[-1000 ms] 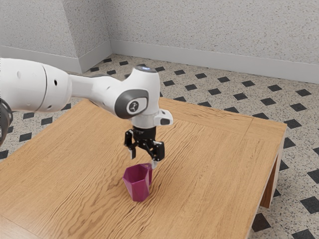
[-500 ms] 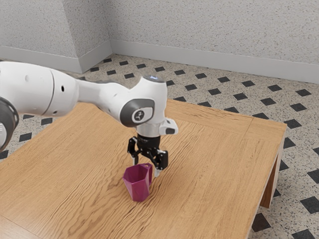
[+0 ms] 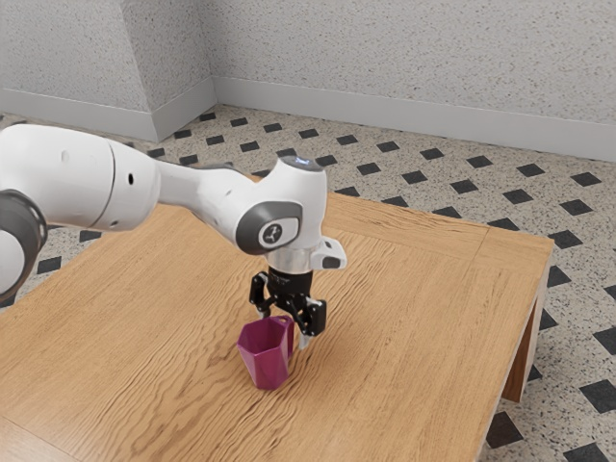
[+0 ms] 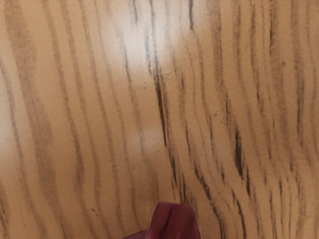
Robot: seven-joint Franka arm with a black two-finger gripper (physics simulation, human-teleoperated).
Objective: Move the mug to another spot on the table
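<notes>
Wooden table (image 3: 433,289): our gripper (image 3: 283,324) stands open and holds nothing. The upright magenta mug (image 3: 267,354) sits just below, its handle seemingly between the fingers.

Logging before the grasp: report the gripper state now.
Gripper: open, low at the purple mug's handle, holding nothing.

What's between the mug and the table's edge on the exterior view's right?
Nothing. In the exterior view, the stretch of table from the mug to that edge is bare wood.
</notes>
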